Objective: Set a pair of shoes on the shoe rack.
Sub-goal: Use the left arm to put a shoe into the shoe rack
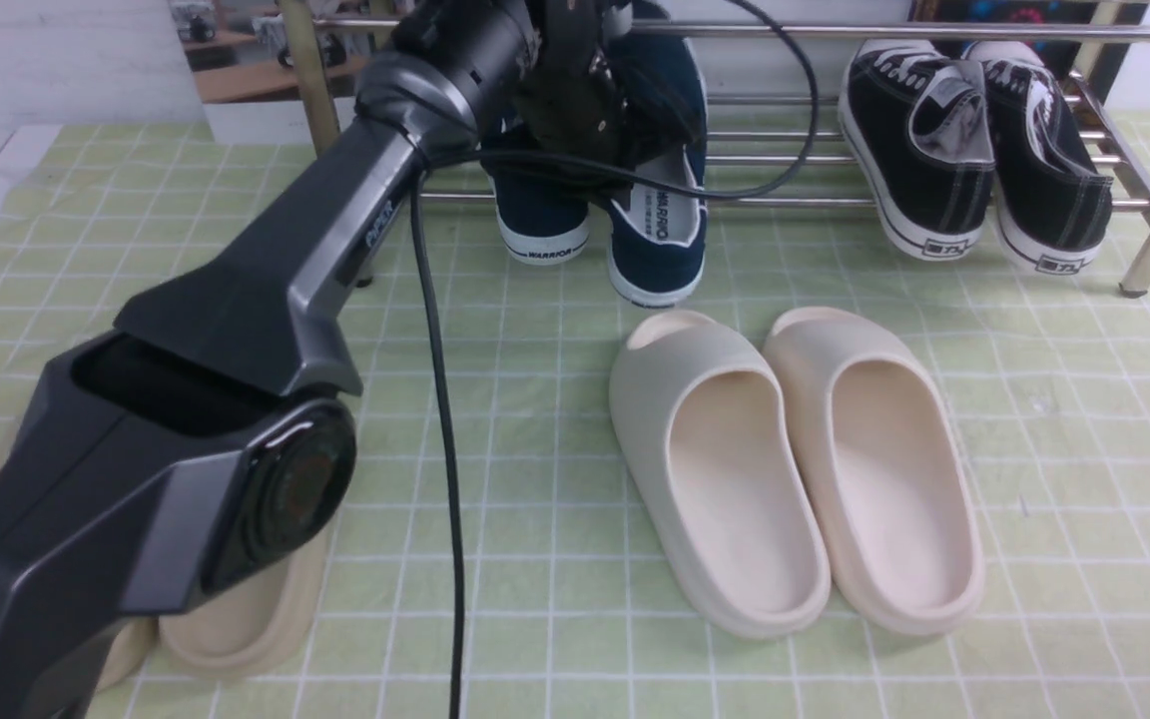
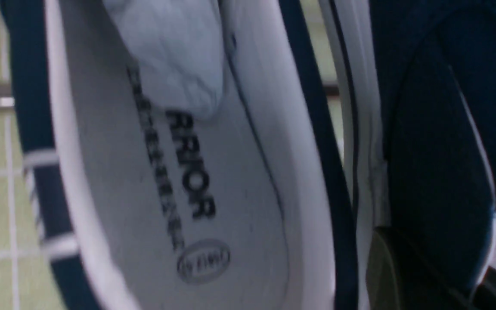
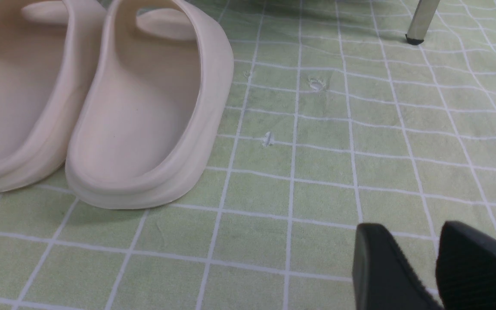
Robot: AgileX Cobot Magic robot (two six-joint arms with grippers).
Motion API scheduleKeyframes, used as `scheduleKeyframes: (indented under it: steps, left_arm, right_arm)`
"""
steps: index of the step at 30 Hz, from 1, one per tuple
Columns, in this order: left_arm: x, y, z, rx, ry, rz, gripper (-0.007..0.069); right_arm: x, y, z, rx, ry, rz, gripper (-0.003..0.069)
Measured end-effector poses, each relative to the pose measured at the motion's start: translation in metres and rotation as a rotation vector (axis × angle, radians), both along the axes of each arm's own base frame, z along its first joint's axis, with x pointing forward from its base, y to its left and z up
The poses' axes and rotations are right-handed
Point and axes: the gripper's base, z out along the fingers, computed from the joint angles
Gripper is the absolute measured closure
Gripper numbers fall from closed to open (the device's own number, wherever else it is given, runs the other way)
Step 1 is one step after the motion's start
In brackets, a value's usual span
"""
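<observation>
Navy pair at the shoe rack, left arm engaged

Worktop [image 1: 555, 499]: green check. Near: right fingers [image 3: 416, 262], spread. Centre: cream slides [image 1: 745, 499]. Far, left of centre: two navy slip-ons [image 1: 660, 255] at the shoe rack [image 1: 785, 202]; left fingers [image 2: 424, 271] pinch one's edge. Far right: black lace-ups [image 1: 919, 150]. Risk: lifting off before releasing could drag that shoe forward.

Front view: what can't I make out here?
- Left fingers: front view, hidden behind the arm; left wrist view, tips blurred and cut off by the lower edge.
- Toes of the navy shoes: front view, behind the arm.
- Slides at left: front view, mostly behind the arm.
- Rack: front view, top cut off.
</observation>
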Motion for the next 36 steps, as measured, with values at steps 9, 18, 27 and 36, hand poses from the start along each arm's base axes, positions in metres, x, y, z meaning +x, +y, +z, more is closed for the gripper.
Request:
scheduleKeyframes:
  steps: [9,18,27,36]
  left_arm:
    - [0.005,0.005,0.003,0.036,-0.057,0.057,0.0545]
    - [0.006,0.009,0.014,0.014,-0.093,0.098,0.0311]
    - [-0.028,0.01,0.066,0.004,-0.062,-0.144,0.0391]
    - [-0.045,0.006,0.014,0.134,0.163,-0.245,0.0638]
  right_arm:
    - [0.0,0.0,0.0,0.0,0.0,0.0,0.0421]
    - [0.0,0.0,0.0,0.0,0.0,0.0,0.0421]
    - [0.0,0.0,0.0,0.0,0.0,0.0,0.0421]
    - [0.0,0.0,0.0,0.0,0.0,0.0,0.0421]
